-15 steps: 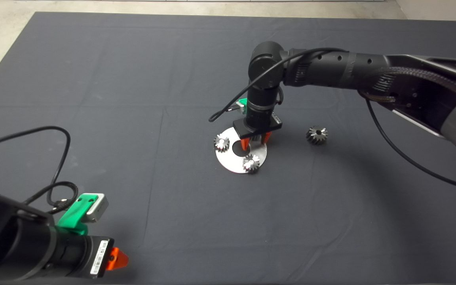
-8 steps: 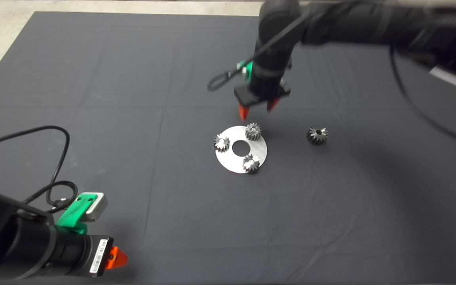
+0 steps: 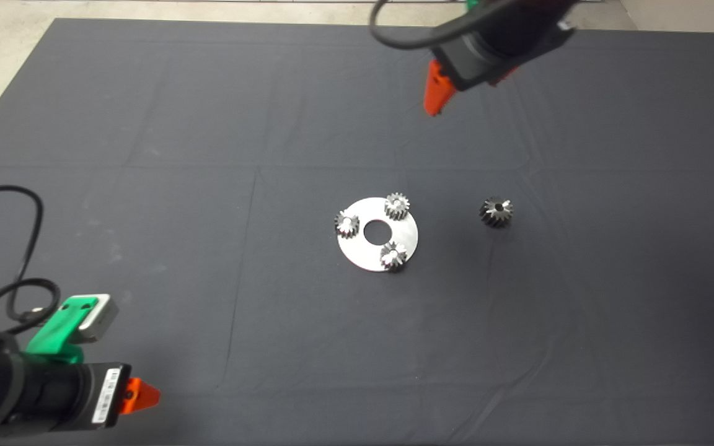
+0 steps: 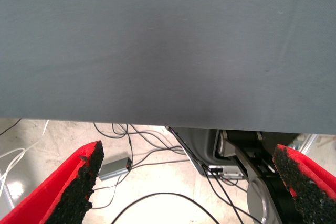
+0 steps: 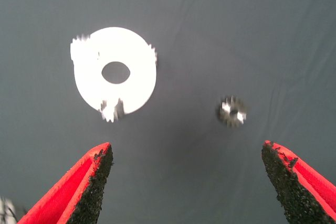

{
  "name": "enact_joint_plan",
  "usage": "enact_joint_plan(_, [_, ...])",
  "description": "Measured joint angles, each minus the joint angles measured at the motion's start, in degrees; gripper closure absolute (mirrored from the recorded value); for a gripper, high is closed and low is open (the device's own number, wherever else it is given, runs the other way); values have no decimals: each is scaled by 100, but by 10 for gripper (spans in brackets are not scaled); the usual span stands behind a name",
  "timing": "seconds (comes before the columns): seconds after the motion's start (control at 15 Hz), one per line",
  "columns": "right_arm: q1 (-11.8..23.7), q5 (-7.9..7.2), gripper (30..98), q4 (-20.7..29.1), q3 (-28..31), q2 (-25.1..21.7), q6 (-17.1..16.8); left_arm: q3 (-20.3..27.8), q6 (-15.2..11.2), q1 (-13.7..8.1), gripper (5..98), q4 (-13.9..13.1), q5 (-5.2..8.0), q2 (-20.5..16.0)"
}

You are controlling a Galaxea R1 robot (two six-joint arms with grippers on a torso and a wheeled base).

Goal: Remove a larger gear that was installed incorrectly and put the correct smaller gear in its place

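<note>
While the right gripper (image 3: 456, 87) hangs empty, the larger gear (image 3: 396, 206) lies well below.

Matt dark cloth mat (image 3: 208, 186) creased, bright brushed metal round plate (image 3: 369, 254), dull dark steel slanted-tooth gear (image 3: 496, 212) beside it.

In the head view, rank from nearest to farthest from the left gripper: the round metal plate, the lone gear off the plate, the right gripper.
1. Round silver metal plate, mat centre.
2. Lone dark grey larger gear, on the mat right of the plate.
3. Right gripper, raised at the top edge.

Left gripper is parked lower left.
</note>
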Motion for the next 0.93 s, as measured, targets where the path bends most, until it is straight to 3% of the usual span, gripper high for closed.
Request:
enact_joint_plan(0.33, [105,0,541,95,2179,-947,894,58,226,-2,197,-46,6,-439])
enact_joint_plan(0.47, [121,-18,541,105,2816,-1138,1234,58,333,-2,197,-160,12,-432])
enact_joint_plan(0.67, [76,35,541,139,3130,-1600,1503,58,1000,-13,197,-395,0,-657])
enact_joint_plan(0.87, [-383,-61,541,139,3193,-2157,1700,60,1703,-16,197,-528,33,-1015])
enact_joint_plan(0.93, [-632,-38,541,141,3243,-2154,1762,60,1807,-16,197,-534,-63,-1039])
